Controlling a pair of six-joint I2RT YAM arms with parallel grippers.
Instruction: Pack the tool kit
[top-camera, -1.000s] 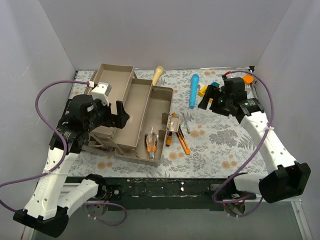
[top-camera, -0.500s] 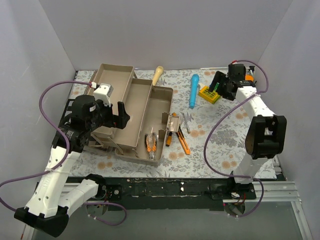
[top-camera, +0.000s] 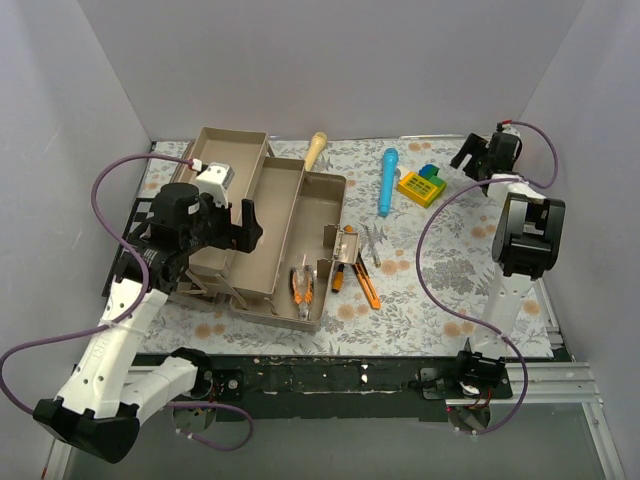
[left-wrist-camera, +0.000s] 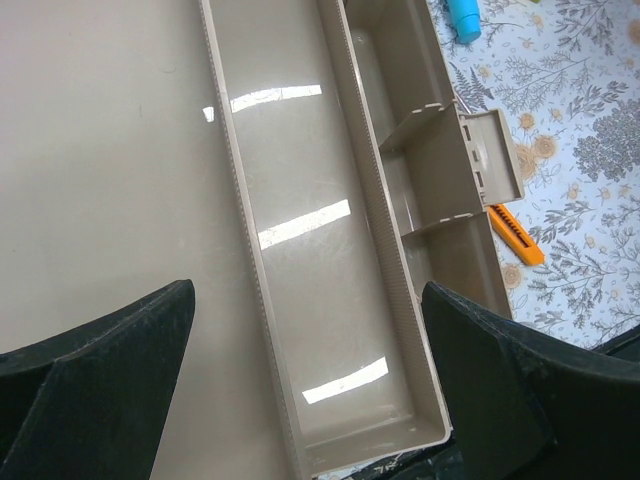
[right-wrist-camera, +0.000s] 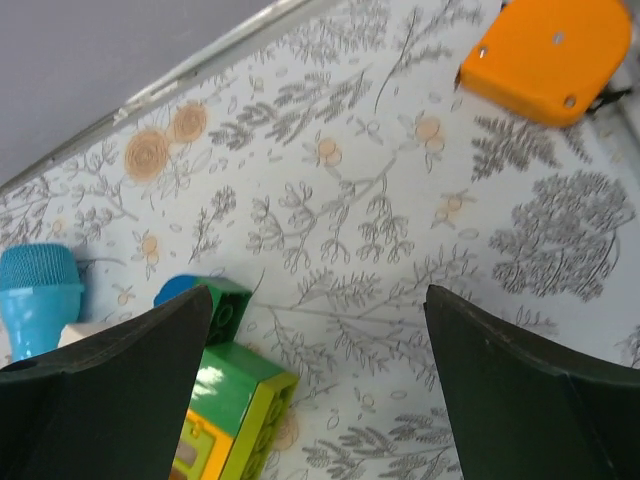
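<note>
Both my hands are empty and spread wide. The left gripper (left-wrist-camera: 308, 292) hangs over a tan tray (left-wrist-camera: 300, 200) of the open toolbox (top-camera: 322, 200) on the left, and the right gripper (right-wrist-camera: 318, 292) hovers above the flowered mat (right-wrist-camera: 400, 200) in the far right corner. The loose orange-handled tools (top-camera: 362, 280) lie just right of the box. I'd bring the right hand near and left, skirting the yellow block (top-camera: 421, 186) and the blue cylinder (top-camera: 387, 180), then pinch one handle crosswise.

White arm shells (top-camera: 112, 335), black joints (top-camera: 528, 238), purple cables (top-camera: 419, 245).
</note>
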